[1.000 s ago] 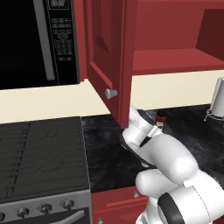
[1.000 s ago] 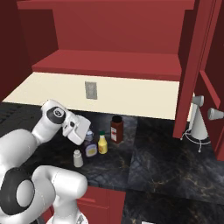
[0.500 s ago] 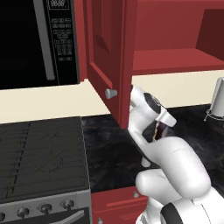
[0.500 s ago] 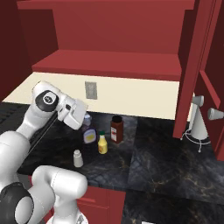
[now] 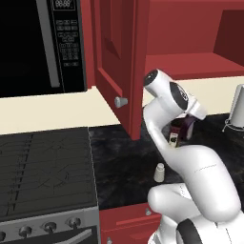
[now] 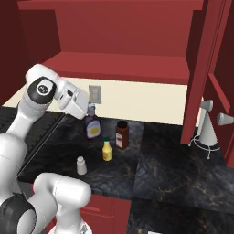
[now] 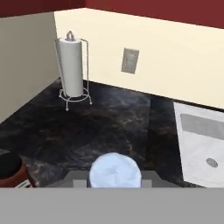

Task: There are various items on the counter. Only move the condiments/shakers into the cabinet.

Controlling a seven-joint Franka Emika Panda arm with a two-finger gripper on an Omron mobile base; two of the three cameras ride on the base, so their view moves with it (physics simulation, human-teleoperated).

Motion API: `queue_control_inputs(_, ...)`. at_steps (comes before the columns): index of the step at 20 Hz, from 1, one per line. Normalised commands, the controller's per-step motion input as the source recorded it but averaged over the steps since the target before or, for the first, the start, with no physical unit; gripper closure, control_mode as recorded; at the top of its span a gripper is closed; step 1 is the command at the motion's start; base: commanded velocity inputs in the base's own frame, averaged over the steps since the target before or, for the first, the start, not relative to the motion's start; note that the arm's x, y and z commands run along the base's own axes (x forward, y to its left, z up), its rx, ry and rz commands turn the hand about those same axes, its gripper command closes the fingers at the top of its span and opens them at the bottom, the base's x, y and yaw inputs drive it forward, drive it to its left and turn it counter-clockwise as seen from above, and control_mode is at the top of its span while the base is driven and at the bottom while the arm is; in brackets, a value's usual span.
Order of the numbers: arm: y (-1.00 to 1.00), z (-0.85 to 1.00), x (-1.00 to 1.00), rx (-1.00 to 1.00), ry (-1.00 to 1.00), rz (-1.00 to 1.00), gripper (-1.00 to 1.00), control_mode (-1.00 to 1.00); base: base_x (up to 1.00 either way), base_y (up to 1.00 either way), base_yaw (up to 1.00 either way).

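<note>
My gripper (image 6: pixel 90 112) is shut on the blue cap of the small dark purple bottle (image 6: pixel 93 128), which hangs upright just above the black counter (image 6: pixel 164 169). That cap (image 7: pixel 115 171) sits between my fingertips in the hand view. From the left base, the purple bottle (image 5: pixel 186 127) shows below the hand. The yellow squeeze bottle (image 6: pixel 107 150) and the tiny white shaker (image 6: pixel 81 165) stand on the counter in front of it. The shaker (image 5: pixel 159 172) is near the counter's front edge. Above, the red cabinet stands open, its shelf (image 6: pixel 123 66) bare.
A brown jar with a black cap (image 6: pixel 121 135) stands beside the yellow bottle. A paper towel holder (image 6: pixel 206 130) is at the right, under the open door (image 6: pixel 201 68). The other door (image 5: pixel 116 62) hangs open beside the microwave (image 5: pixel 33 43). A stove (image 5: pixel 43 171) lies left, a sink (image 7: pixel 203 144) right.
The arm has straightened and risen, carrying the purple bottle up off the counter. The other bottles and the shaker have stayed put.
</note>
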Motion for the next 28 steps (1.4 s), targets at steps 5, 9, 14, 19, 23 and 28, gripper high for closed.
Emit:
queue_control_inputs(5,-0.42,0.49,-0.24,0.02,0.00,0.30,1.00,-1.00,0.00,0.00,0.00)
queue_control_inputs(9,-0.18,0.53,0.00,0.07,-0.01,0.32,1.00,-1.00,0.00,0.00,0.00)
queue_control_inputs(14,-0.08,0.79,0.00,0.09,-0.03,0.23,1.00,-1.00,0.00,0.00,0.00)
queue_control_inputs(19,0.00,0.90,0.00,0.04,-0.06,0.14,1.00,-1.00,0.00,0.00,0.00)
queue_control_inputs(23,0.00,0.63,0.03,0.01,-0.11,0.09,1.00,-1.00,0.00,0.00,0.00)
queue_control_inputs(28,0.00,0.12,0.32,0.01,-0.16,0.09,1.00,-1.00,0.00,0.00,0.00)
